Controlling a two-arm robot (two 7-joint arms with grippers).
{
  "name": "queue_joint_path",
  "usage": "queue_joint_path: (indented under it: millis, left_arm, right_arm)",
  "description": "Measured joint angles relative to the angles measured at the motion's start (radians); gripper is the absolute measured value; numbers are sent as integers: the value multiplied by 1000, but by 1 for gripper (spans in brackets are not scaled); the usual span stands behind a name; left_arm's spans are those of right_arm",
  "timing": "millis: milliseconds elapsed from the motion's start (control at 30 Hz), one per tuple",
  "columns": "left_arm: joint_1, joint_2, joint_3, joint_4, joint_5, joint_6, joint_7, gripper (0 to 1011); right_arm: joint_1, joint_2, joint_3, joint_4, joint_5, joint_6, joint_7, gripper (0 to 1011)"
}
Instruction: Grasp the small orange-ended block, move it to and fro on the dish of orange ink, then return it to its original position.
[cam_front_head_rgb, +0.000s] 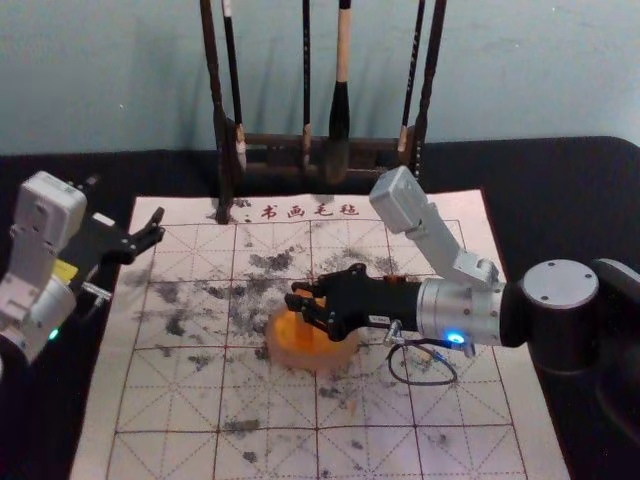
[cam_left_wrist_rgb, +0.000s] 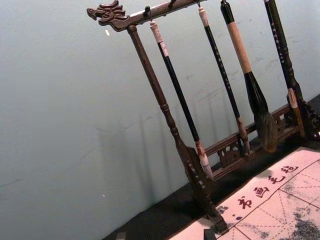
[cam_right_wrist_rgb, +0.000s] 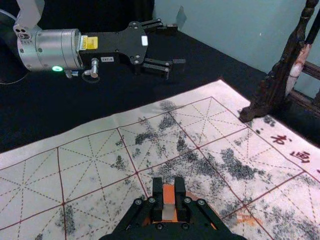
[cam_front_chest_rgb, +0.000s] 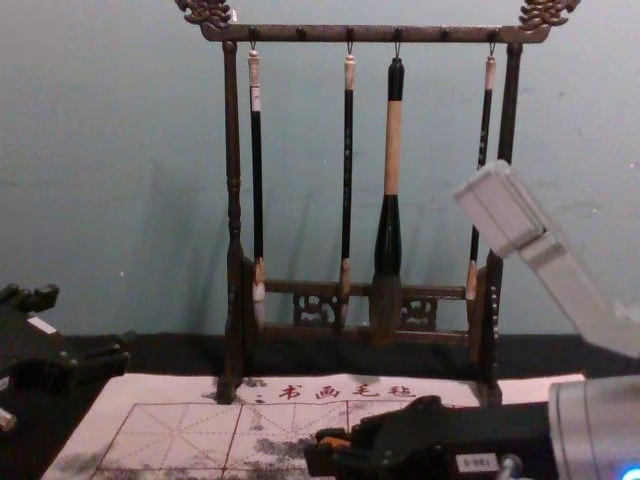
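Note:
My right gripper (cam_front_head_rgb: 304, 308) reaches in from the right over the round dish of orange ink (cam_front_head_rgb: 312, 352) on the mat. In the right wrist view, the right gripper (cam_right_wrist_rgb: 169, 187) is shut on the small block (cam_right_wrist_rgb: 169, 195), orange at its ends and pale in the middle. The block's orange end (cam_front_chest_rgb: 336, 441) shows at the fingertips in the chest view. How far its lower end touches the ink is hidden. My left gripper (cam_front_head_rgb: 158, 232) stays parked open at the mat's left edge; its fingertips (cam_left_wrist_rgb: 209, 234) show low in the left wrist view.
A dark wooden rack (cam_front_chest_rgb: 232, 190) with several hanging brushes stands behind the mat. The gridded mat (cam_front_head_rgb: 170, 400) has black ink smudges and lies on a black tablecloth (cam_front_head_rgb: 560, 170). A loose cable (cam_front_head_rgb: 420, 383) hangs under the right wrist.

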Motion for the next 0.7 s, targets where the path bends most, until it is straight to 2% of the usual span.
queue_joint_path:
  millis: [467, 700]
  left_arm:
    - [0, 0, 0, 0, 0, 0, 0, 1001]
    - [0, 0, 0, 0, 0, 0, 0, 1001]
  right_arm:
    - [30, -37, -2, 49, -4, -7, -14, 126]
    - [33, -40, 3, 60, -8, -7, -23, 126]
